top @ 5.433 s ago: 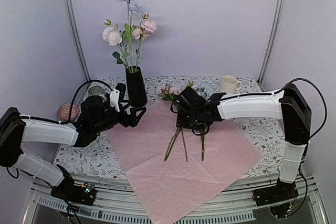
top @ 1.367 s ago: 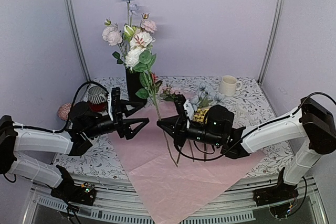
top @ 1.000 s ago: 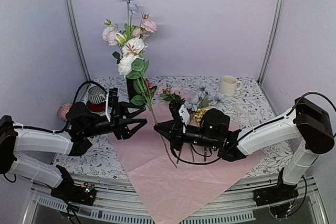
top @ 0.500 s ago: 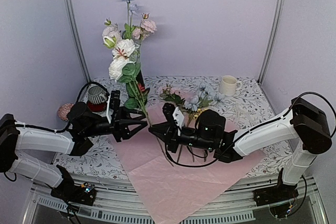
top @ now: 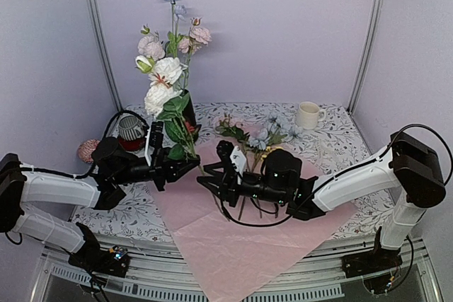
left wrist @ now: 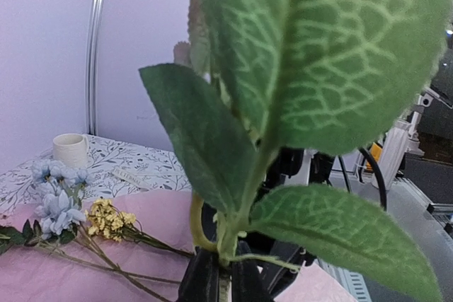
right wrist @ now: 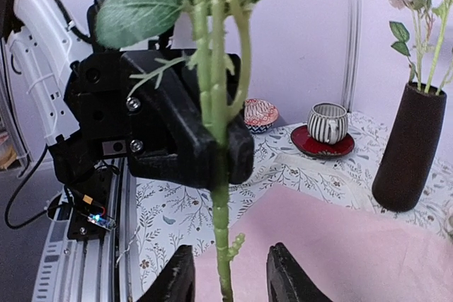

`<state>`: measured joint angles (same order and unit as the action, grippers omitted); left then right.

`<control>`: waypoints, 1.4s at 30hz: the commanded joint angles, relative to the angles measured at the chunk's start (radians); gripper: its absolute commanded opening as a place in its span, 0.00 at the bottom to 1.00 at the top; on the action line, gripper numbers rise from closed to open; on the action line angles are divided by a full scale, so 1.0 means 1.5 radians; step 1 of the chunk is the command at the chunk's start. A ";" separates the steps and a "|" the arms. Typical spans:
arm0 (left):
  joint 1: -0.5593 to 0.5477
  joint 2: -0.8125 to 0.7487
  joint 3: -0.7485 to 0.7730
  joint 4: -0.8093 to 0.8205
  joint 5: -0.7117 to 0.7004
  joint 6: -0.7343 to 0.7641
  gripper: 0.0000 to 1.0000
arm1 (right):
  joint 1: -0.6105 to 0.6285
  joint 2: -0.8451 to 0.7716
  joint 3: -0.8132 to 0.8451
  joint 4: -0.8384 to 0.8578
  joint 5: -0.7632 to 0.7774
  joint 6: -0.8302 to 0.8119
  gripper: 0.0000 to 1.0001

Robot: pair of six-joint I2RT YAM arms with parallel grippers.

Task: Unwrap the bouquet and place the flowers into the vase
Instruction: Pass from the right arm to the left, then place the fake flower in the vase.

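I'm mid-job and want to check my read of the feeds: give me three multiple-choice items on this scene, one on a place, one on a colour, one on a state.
1. Where does the white mug stand in the top view?
A. back right
B. front left
C. dead centre

2. What colour is the vase?
A. white
B. black
C. grey

3. Which jaws are clamped on the white-rose stem?
A. neither
B. right only
C. left only

Answers:
1. A: the mug sits near the rear right corner, behind the right arm.
2. B: the right wrist view shows a tall, matte black body with stems rising from it.
3. C: in the right wrist view the left jaws are closed on the stem, while the right jaws stand apart on either side of it without touching.
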<state>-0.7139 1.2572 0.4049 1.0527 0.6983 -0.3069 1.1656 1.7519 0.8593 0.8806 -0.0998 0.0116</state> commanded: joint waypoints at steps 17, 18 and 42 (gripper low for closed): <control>-0.008 -0.041 0.009 -0.112 -0.201 0.063 0.00 | -0.019 -0.093 -0.092 0.035 0.203 -0.060 0.73; -0.008 -0.043 0.009 -0.114 -0.207 0.064 0.00 | -0.022 -0.104 -0.100 0.034 0.224 -0.071 0.80; 0.011 -0.082 0.148 -0.326 -0.472 0.149 0.00 | -0.139 -0.151 -0.276 0.131 0.191 -0.092 0.99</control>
<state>-0.7101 1.1385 0.5407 0.6525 0.0986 -0.1238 0.9554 1.5105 0.4656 0.9733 0.1604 -0.1432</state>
